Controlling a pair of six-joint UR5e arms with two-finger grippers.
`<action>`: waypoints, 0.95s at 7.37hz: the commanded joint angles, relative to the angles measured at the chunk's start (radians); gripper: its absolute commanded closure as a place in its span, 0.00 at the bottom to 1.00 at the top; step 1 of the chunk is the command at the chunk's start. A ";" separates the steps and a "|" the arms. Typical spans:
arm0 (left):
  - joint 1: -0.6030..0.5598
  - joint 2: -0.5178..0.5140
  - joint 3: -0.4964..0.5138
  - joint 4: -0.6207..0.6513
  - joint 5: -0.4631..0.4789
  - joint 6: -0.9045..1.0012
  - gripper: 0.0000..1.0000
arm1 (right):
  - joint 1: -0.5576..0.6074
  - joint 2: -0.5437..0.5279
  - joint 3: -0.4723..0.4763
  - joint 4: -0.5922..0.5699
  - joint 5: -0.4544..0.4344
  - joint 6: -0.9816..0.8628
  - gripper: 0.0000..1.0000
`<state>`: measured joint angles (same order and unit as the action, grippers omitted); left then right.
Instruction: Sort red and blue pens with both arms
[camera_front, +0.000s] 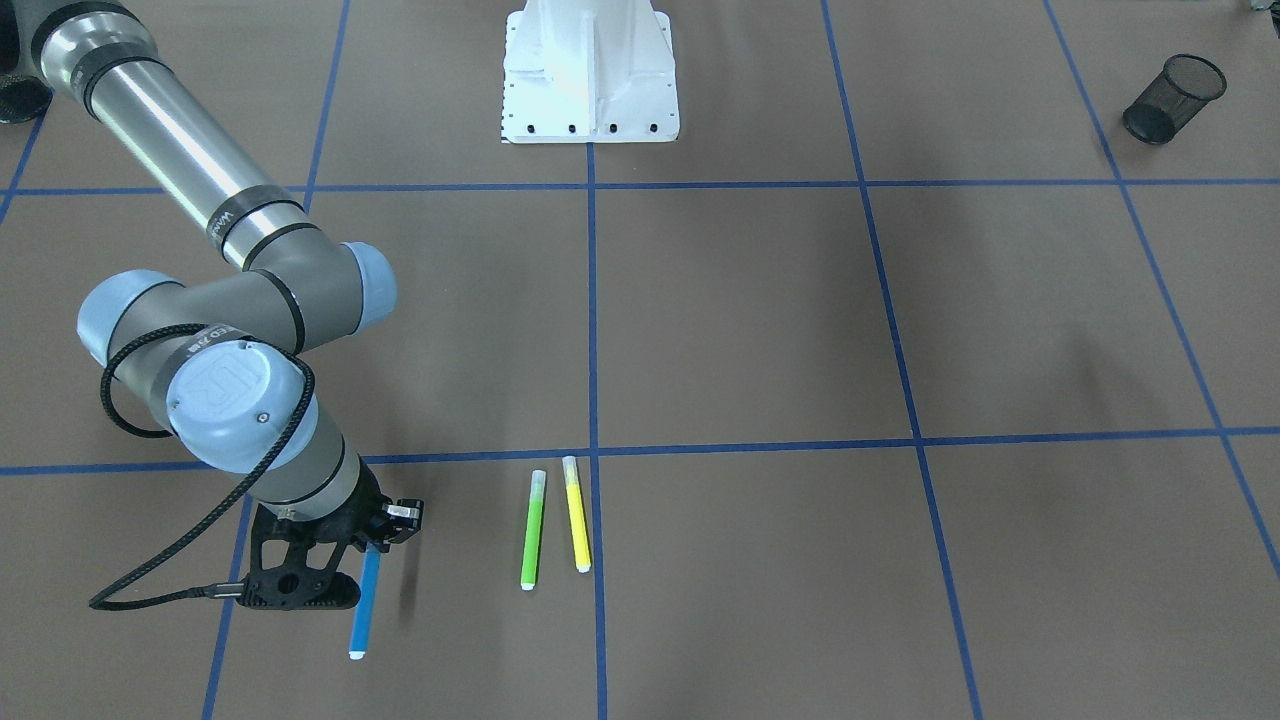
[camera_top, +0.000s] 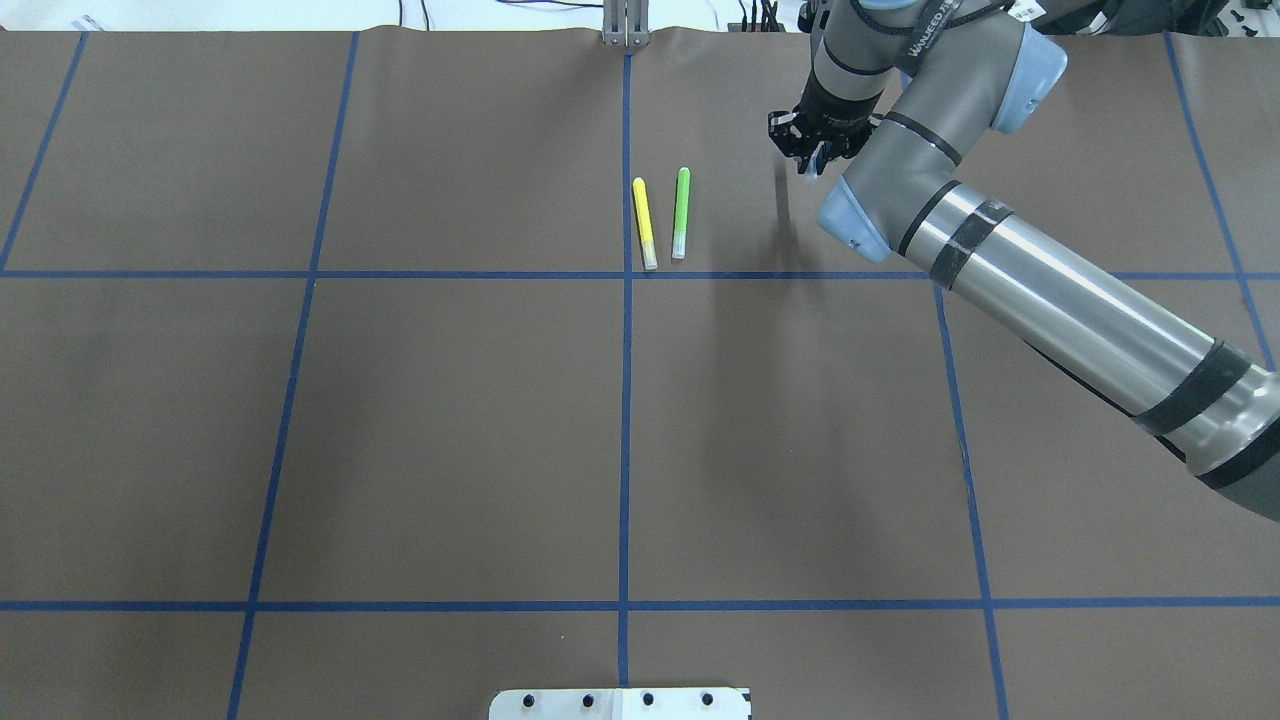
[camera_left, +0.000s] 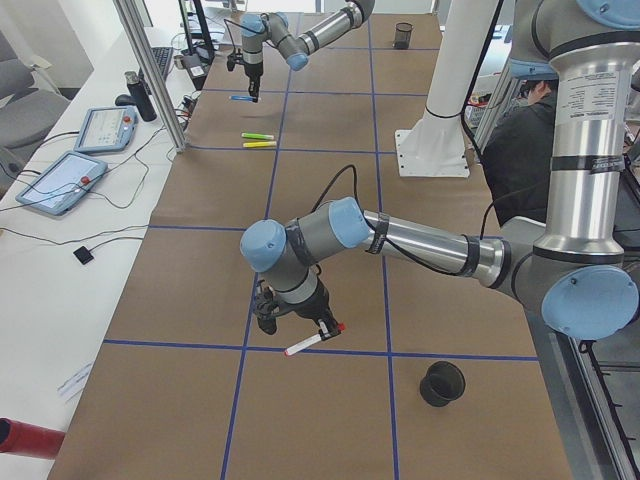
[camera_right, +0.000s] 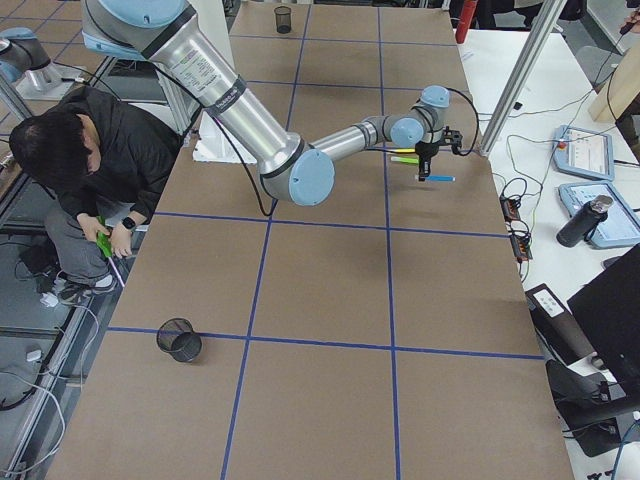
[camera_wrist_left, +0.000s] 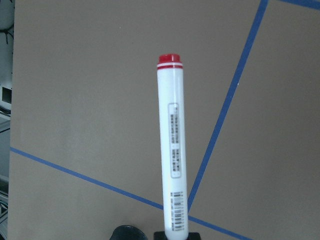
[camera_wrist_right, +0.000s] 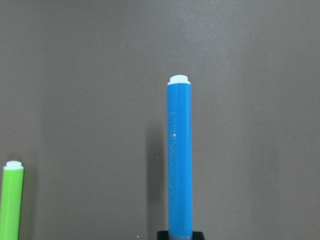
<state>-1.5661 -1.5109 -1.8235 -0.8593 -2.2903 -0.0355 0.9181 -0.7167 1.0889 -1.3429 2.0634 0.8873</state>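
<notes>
The blue highlighter (camera_front: 364, 610) hangs over the table, about level, with my right gripper (camera_front: 378, 540) shut near one end. The right wrist view shows this blue highlighter (camera_wrist_right: 179, 155) standing straight out of the jaws. My right gripper (camera_top: 815, 150) is at the far right-centre of the table. In the exterior left view my left gripper (camera_left: 325, 325) is well above the table with the white red-ended marker (camera_left: 308, 343) in it. The left wrist view has the same marker (camera_wrist_left: 171, 150) sticking out of the shut jaws, its red end away from the camera.
A green highlighter (camera_front: 532, 530) and a yellow highlighter (camera_front: 576, 513) lie side by side near the centre line, left of the right gripper in the overhead view. One black mesh cup (camera_left: 442, 383) stands near my left gripper, another (camera_right: 285, 18) at the far end. A person (camera_right: 90, 170) crouches beside the table.
</notes>
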 joint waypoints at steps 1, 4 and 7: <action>-0.017 0.145 -0.013 0.023 -0.160 -0.004 1.00 | 0.047 -0.004 0.051 -0.140 0.003 -0.159 1.00; -0.129 0.234 -0.016 0.074 -0.225 -0.024 1.00 | 0.146 -0.069 0.147 -0.305 0.027 -0.409 1.00; -0.219 0.313 -0.004 0.181 -0.333 -0.024 1.00 | 0.223 -0.159 0.208 -0.357 0.034 -0.581 1.00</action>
<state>-1.7512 -1.2357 -1.8388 -0.7045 -2.6039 -0.0587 1.1086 -0.8233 1.2569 -1.6788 2.0936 0.3777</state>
